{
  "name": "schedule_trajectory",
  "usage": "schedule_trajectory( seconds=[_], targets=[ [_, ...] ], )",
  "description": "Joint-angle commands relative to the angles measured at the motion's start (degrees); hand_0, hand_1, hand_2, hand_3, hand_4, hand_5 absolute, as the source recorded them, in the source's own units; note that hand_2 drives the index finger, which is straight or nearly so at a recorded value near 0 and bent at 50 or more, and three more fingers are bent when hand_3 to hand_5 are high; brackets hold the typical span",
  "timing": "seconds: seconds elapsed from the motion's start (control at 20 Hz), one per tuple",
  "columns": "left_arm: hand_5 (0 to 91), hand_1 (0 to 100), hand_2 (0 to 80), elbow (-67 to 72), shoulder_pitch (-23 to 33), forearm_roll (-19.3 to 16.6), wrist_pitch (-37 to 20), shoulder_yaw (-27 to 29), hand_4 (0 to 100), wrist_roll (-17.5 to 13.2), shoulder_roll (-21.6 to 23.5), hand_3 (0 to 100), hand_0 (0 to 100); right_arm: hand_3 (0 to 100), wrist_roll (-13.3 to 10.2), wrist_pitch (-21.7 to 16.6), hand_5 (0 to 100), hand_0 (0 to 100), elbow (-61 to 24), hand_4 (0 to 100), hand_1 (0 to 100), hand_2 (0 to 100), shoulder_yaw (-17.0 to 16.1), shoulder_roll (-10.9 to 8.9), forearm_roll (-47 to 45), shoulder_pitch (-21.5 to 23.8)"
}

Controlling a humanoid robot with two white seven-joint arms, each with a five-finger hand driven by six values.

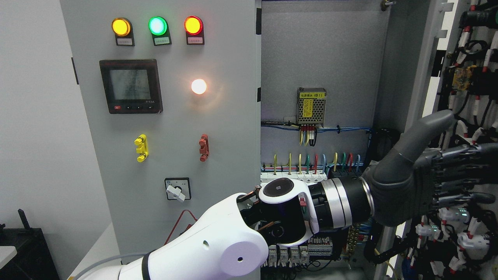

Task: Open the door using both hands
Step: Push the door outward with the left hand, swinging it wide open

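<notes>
White and black, the left arm (218,241) is seen nearest the camera, entering at the lower left and reaching across to the picture's right. Its dark grey left hand (424,175) is laid against the inner face of the open right door (432,77), with the thumb raised and the fingers (459,171) held out straight toward the wiring on that door; nothing is gripped. The right door is swung wide at the right edge, its back side crowded with black, red and white cables (470,233).

The left door (171,128) is shown shut, carrying 3 lit lamps in yellow (121,27), green (157,25) and red (193,25), a digital meter (130,86), 1 glowing white lamp (199,86), a yellow handle (141,148), a red handle (203,147) and a rotary switch (177,189).

Inside the cabinet (319,54), a power supply (311,107) with a yellow label is mounted on the back plate, above a row of breakers (299,177) fed by coloured wires. The right hand is not seen.
</notes>
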Motion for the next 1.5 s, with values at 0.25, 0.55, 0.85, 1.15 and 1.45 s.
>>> schedule_trajectory(
  seconds=[0.25,0.55,0.85,1.15,1.45],
  targets=[
    [0.0,0,0.0,-0.72,-3.2,3.96,-1.52,-7.41,4,-0.04,-1.5,0,0,0,-0.02,-0.02,0,0,0.0,0,0,0,0.0,0.0,0.0,0.0],
    [0.0,0,0.0,-0.63,-4.43,5.64,-3.62,-9.87,4,1.54,-1.67,0,0,0,-0.02,-0.02,0,0,0.0,0,0,0,0.0,0.0,0.0,0.0],
    [0.0,0,0.0,-0.63,-4.52,5.73,-5.29,-12.15,4,4.52,-2.11,0,0,0,-0.02,-0.02,0,0,0.0,0,0,0,0.0,0.0,0.0,0.0],
    [0.0,0,0.0,-0.89,-4.52,5.73,-6.35,-13.48,4,4.88,-2.29,0,0,0,-0.02,-0.02,0,0,0.0,0,0,0,0.0,0.0,0.0,0.0],
    [0.0,0,0.0,-0.89,-4.52,5.64,-6.35,-13.48,4,4.88,-2.29,0,0,0,-0.02,0.07,0,0,0.0,0,0,0,0.0,0.0,0.0,0.0]
  ],
)
